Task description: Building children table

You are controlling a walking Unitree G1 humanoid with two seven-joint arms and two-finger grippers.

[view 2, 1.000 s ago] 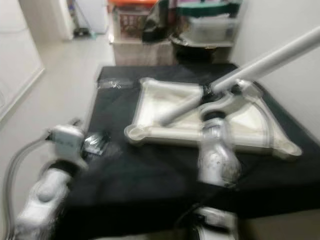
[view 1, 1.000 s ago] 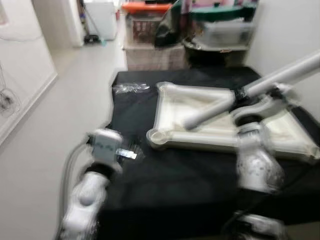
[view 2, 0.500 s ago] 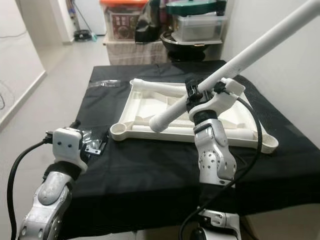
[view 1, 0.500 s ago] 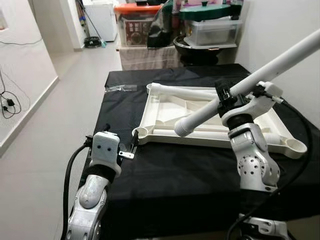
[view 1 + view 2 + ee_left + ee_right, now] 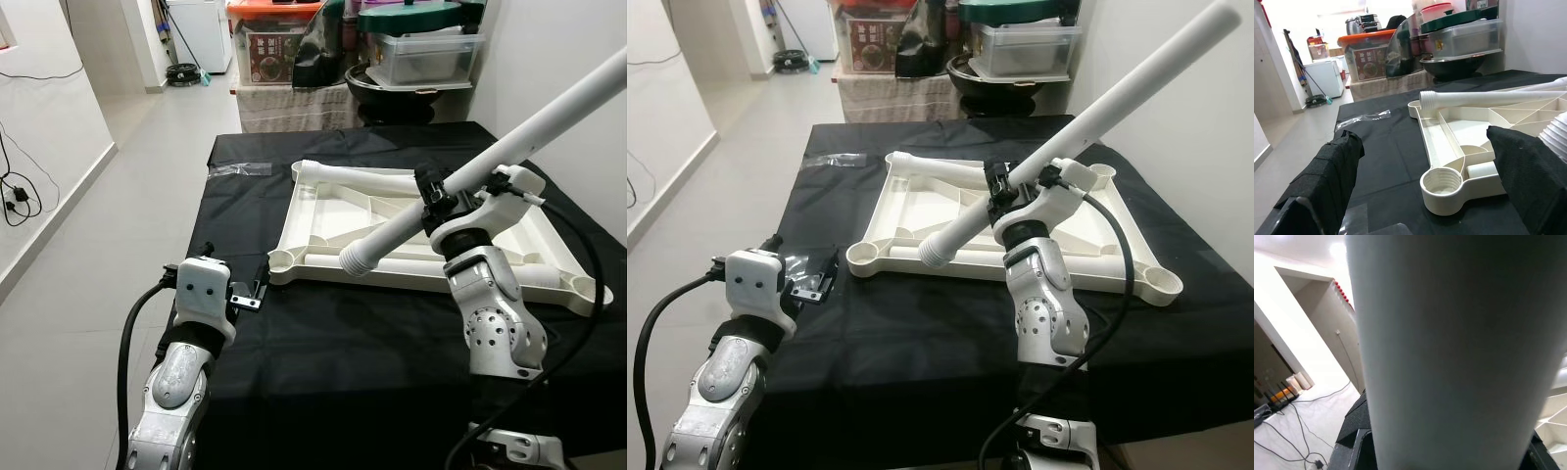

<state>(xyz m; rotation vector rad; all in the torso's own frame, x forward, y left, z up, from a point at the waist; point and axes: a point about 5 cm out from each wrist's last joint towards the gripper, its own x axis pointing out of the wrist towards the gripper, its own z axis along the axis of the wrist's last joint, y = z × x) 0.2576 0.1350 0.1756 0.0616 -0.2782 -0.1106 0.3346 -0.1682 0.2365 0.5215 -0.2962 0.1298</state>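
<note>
Black-clothed worktop (image 5: pixel 323 343) carries an upturned white plastic tabletop (image 5: pixel 333 211); the long white tubular leg (image 5: pixel 1087 127), clamped in the right tool (image 5: pixel 1014 196) above it, could miss the corner socket (image 5: pixel 1442 183) if tilted; the left tool (image 5: pixel 245 294) is held wide.

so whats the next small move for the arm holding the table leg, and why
Probably lower the white table leg toward the threaded corner socket of the upturned tabletop. The right gripper holds the leg tilted, its ribbed end above the front edge, well to the right of that near corner. The left gripper is open beside it.
</note>
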